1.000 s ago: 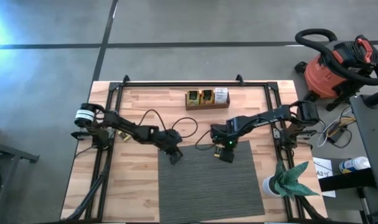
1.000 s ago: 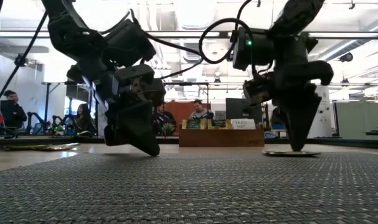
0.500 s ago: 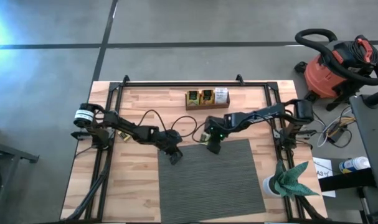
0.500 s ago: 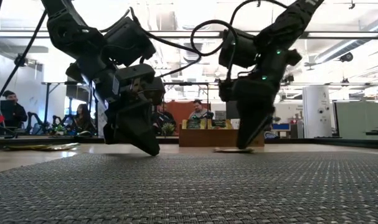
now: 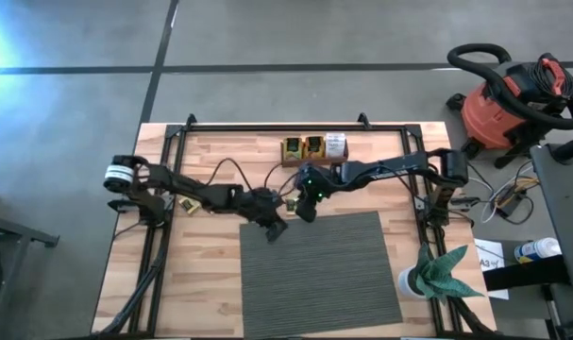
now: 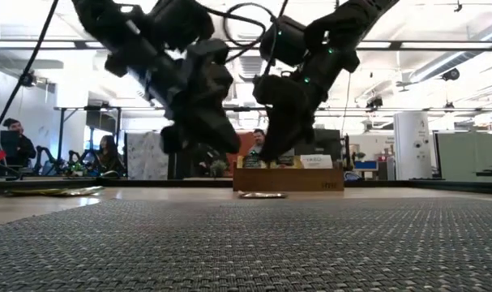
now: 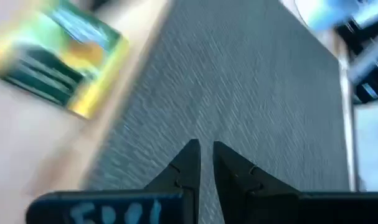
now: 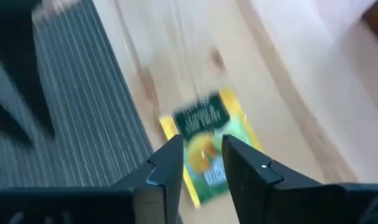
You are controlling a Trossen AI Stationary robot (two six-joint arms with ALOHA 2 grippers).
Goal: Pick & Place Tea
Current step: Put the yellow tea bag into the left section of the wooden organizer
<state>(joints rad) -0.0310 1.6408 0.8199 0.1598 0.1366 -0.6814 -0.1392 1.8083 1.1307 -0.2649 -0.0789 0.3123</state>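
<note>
Tea sachet (image 8: 207, 142): flat, yellow-green, dark-centred, on bare wood.

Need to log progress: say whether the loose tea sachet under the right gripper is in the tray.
Out. The sachet lies flat on bare wood beside the mat, short of the tray.

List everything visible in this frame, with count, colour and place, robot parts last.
loose tea sachets: at least two, yellow-green, flat on the bare wood, one just beyond the mat's far edge, under the right gripper, another at the table's left side.
wooden tray: one, brown, far-centre of the table, holding sachets in three compartments.
mat: one, grey woven, near-centre of the table.
table: one, light wood.
shop vacuum: one, red and black, on the floor to the right.
people: several, seated in the background.
left gripper: dark, nearly closed, empty, over the mat's far-left corner.
right gripper: dark, parted, above the sachet.
</note>
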